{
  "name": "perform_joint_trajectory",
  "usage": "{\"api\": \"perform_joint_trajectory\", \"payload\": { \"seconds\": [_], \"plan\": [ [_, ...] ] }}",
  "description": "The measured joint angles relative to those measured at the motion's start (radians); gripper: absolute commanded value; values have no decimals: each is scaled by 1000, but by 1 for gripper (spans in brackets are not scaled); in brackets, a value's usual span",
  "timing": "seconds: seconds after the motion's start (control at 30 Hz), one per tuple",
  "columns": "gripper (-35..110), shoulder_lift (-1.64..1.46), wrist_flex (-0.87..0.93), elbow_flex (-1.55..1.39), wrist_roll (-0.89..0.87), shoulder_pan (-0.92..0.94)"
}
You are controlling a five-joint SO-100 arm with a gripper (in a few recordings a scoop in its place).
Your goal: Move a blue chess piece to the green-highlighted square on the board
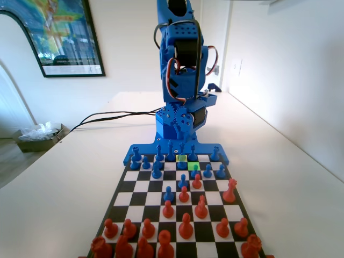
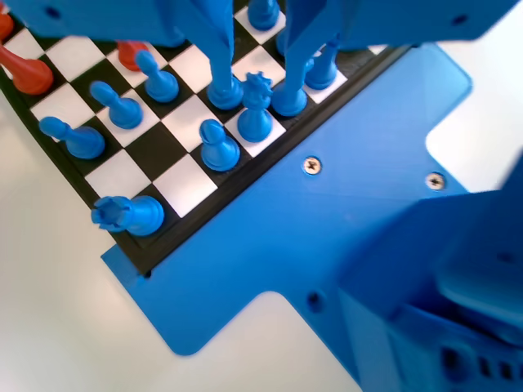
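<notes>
The chequered board [image 1: 141, 186] lies in front of the blue arm, with blue pieces on its far rows. A bright green square [image 1: 181, 158] shows in the far rows, and a second greenish one [image 1: 194, 168] lies just beyond with a blue piece on it. My gripper [image 1: 180, 143] hangs low over the board's far edge. In the wrist view my gripper [image 2: 256, 86] is open. Its two jaws stand apart on either side of a crowned blue piece [image 2: 255, 114] on a white edge square, with a gap on each side. A blue pawn [image 2: 217, 147] stands next to that piece.
Orange-red pieces [image 1: 185, 226] fill the near rows, with some advanced to mid-board [image 1: 197, 181]. A blue rook [image 2: 131, 214] stands upright on the board's corner [image 2: 184, 184]. Black cables [image 1: 107, 115] run left across the table towards a box [image 1: 37, 137].
</notes>
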State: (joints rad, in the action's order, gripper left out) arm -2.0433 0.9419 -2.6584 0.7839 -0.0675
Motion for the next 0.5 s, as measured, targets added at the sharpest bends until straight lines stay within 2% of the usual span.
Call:
{"api": "perform_joint_trajectory", "payload": {
  "seconds": [0.5],
  "plan": [
    [10, 54, -67, 2, 34, 20]
  ]
}}
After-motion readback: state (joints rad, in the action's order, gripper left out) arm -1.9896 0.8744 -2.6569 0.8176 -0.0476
